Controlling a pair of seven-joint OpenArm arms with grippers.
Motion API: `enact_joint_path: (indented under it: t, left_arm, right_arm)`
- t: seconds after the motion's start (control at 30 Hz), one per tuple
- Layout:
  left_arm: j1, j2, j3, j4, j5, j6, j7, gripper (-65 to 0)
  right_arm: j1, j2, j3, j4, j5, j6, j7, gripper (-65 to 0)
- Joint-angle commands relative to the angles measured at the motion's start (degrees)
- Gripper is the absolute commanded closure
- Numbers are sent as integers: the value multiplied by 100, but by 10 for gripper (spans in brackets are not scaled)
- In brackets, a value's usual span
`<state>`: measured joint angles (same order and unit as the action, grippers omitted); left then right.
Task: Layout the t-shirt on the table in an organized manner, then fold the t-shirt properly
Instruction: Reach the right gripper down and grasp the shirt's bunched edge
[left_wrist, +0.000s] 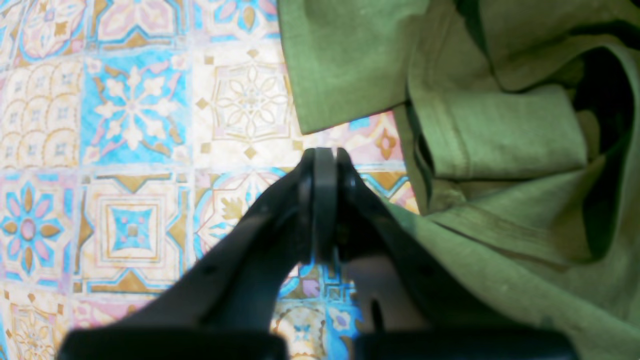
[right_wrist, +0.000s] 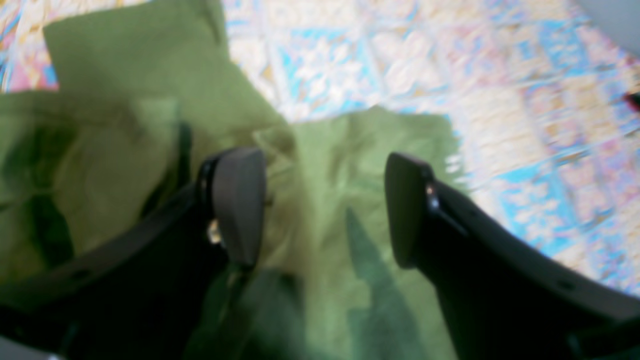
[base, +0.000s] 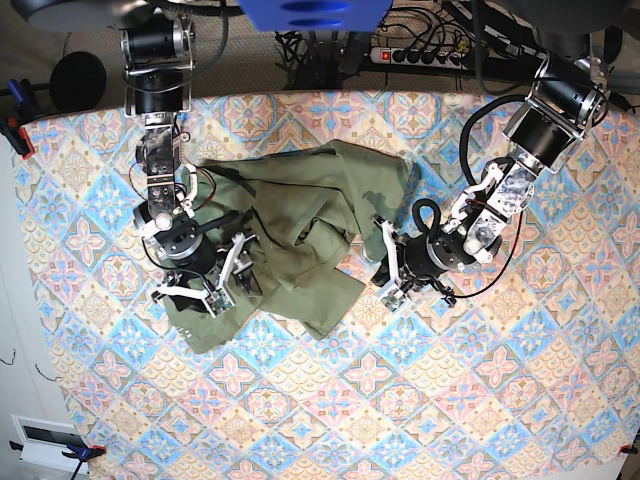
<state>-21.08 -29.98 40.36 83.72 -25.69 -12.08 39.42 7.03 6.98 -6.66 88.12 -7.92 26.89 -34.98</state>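
Note:
The olive-green t-shirt lies crumpled and bunched on the tile-patterned table, left of centre. My right gripper hovers over its lower left part. In the right wrist view this gripper is open, its two dark pads wide apart over green cloth, with nothing between them. My left gripper sits just off the shirt's right edge. Seen from the left wrist, the gripper is shut with nothing in it, over bare table, and folds of the t-shirt lie right beside it.
A power strip and cables lie beyond the table's far edge. A red clamp grips the left edge. Patterned cloth stretches in front of and to the right of the shirt.

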Motion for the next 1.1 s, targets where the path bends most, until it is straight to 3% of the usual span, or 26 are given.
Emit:
enact_joint_path:
  t: [0.0,0.4,0.5,0.63,0.77,0.93,1.07]
  left_arm:
    - [-138,-31,-67,98,-20,16,-122,0]
    - [-173,-5,-67,98,-20,16,-122,0]
    - [-191,4,-67,98,-20,16,-122,0]
    - [-226,145,-75,98,-20,16,-122,0]
    - [-384,347,-75,54,-11,25,-122,0]
    - [-613,672,-84,10,-11,25,-122,0]
    - [-824,1050,-84,-438,-20,25,-148,0]
  right_arm:
    - [128,36,19,37,41,-30,136,-361]
    - [128,36,28,-104,41,-30,118,-338]
    - [128,36,46,-104,41,-30,4,-227]
    - [128,36,63,-60,41,-30,-242,-6]
    - [119,36,99,107,41,-30,-242,-6]
    - [84,36,705,810,49,-30,-242,-2]
    - [84,80,1215,1180,920,-30,-251,-2]
